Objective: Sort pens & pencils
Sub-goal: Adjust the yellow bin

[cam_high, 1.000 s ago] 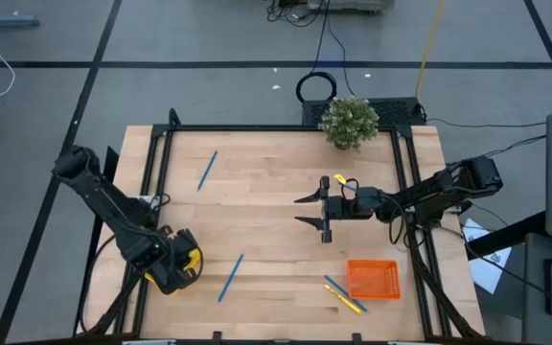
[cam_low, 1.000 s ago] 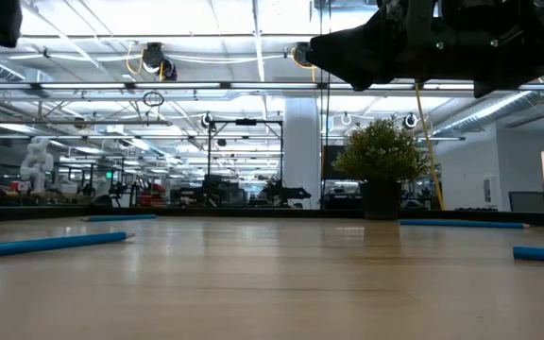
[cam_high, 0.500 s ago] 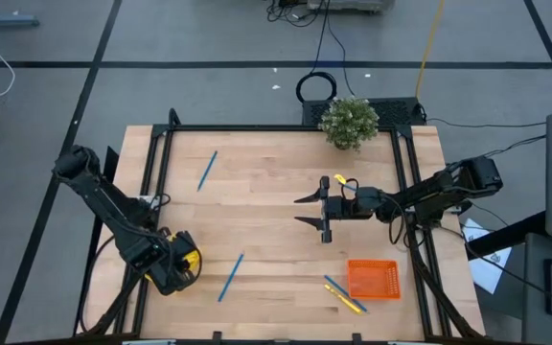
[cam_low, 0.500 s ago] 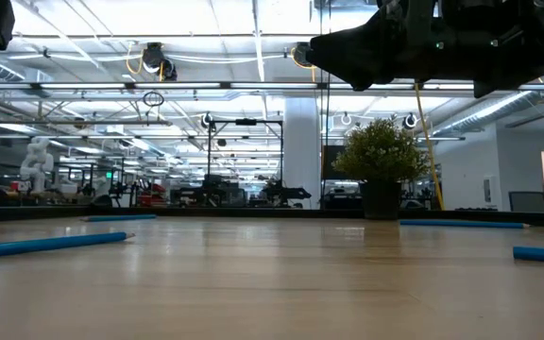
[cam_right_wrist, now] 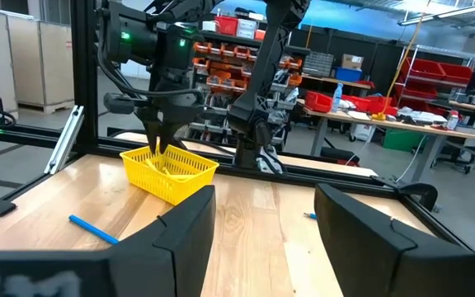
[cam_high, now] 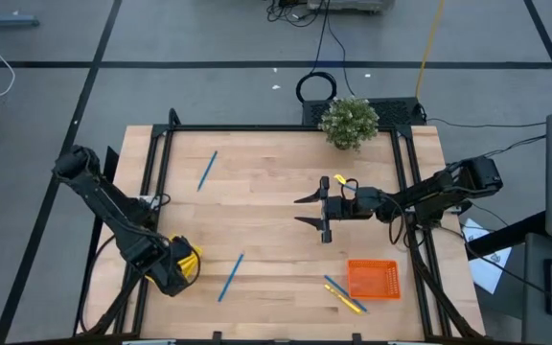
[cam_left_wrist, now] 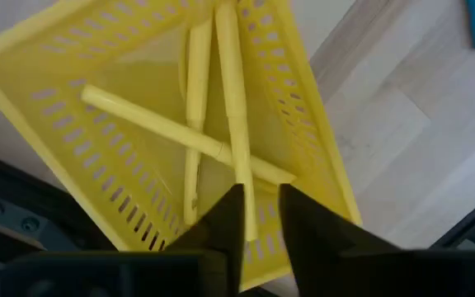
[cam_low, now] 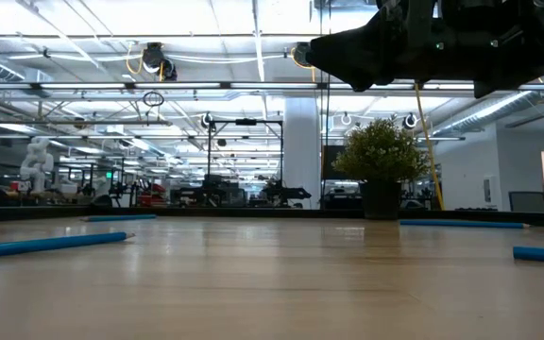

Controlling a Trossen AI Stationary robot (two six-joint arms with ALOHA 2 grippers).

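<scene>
A yellow basket (cam_left_wrist: 138, 124) stands at the table's near left with three yellow pencils (cam_left_wrist: 233, 99) lying crossed in it. My left gripper (cam_left_wrist: 261, 216) points down over it with its fingers a narrow gap apart. One pencil shows through that gap; I cannot tell whether it is touched. Blue pens lie on the wood: one far left (cam_high: 207, 170), one near the middle (cam_high: 230, 277), and one beside a yellow pencil (cam_high: 350, 301) by the orange basket (cam_high: 373, 279). My right gripper (cam_high: 307, 210) hovers level over mid-table, open and with nothing in it.
A potted plant (cam_high: 349, 122) stands at the far edge. A black frame runs along the table's sides. The orange basket sits near the right front corner. Bare wood lies between the two arms.
My left hand has tipped a little over the yellow basket while shifting a little toward the near left; more of the basket's inside shows from above now. My right arm has kept still.
</scene>
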